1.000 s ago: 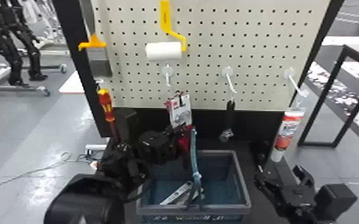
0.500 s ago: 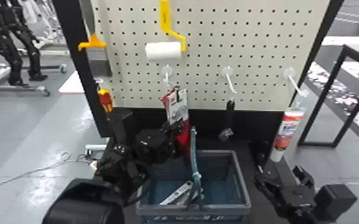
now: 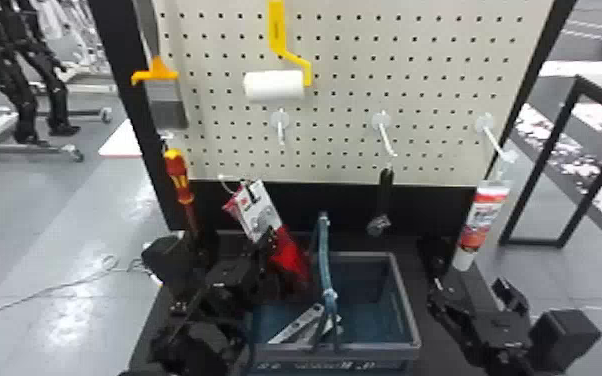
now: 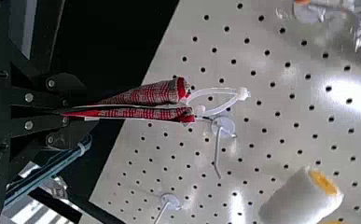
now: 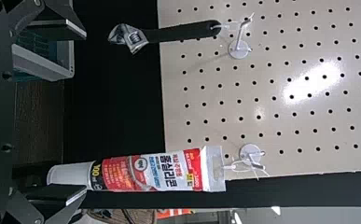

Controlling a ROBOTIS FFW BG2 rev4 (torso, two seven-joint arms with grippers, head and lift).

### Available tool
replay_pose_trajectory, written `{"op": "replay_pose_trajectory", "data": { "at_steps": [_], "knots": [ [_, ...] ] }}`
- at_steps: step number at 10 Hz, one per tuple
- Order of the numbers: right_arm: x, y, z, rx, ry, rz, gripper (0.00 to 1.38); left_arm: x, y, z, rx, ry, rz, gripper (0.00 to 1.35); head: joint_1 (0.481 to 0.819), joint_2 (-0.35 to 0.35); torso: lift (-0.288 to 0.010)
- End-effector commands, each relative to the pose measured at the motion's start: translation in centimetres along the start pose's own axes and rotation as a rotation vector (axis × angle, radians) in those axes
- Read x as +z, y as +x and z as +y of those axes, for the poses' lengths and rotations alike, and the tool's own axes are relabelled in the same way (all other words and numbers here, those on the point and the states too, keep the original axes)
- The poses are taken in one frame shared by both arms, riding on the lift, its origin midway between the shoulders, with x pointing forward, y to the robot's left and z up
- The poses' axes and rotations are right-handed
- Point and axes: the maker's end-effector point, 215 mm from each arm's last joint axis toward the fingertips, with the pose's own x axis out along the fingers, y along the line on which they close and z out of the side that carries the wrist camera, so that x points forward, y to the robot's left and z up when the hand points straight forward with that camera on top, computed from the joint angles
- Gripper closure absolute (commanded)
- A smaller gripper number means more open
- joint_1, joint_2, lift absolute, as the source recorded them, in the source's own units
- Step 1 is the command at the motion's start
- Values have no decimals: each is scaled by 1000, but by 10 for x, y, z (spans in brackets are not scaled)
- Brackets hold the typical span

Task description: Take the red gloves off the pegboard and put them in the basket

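Gripping red fabric gloves (image 3: pixel 289 257) w/ white card, tilted, in black two-finger L gripper (image 3: pixel 271 241), closed on them. Holding them off beige perforated pegboard (image 3: pixel 335 145), nr L side of blue-grey plastic basket (image 3: pixel 405 300). Holding black two-finger R gripper (image 3: pixel 469 294) wide open, nr white-and-red plastic tube (image 3: pixel 485 215).

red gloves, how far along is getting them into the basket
The red gloves are off the pegboard, their tie hanging free of any hook. The left gripper has them in hand, its jaws closed on them. What remains, it seems, is lowering them into the basket and letting go.
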Motion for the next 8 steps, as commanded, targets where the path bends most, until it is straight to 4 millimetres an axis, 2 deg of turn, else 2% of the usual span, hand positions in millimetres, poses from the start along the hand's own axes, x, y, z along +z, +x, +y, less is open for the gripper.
{"op": "replay_pose_trajectory", "data": {
  "at_steps": [1,3,6,7,8],
  "knots": [
    [0,0,0,0,-1,-1,137,-11,-3,1,0,-85,4,1213,549,0,-100],
    [0,0,0,0,-1,-1,137,-41,-2,-3,-18,-231,39,1213,549,0,-100],
    [0,0,1,2,-2,0,137,-72,0,-12,-26,-348,116,1213,549,0,-100],
    [0,0,1,2,-2,0,137,-86,-1,-16,-29,-381,171,1165,549,0,-100],
    [0,-1,0,0,-1,1,137,-100,-3,-18,-37,-360,240,676,549,0,-100]
  ]
}}
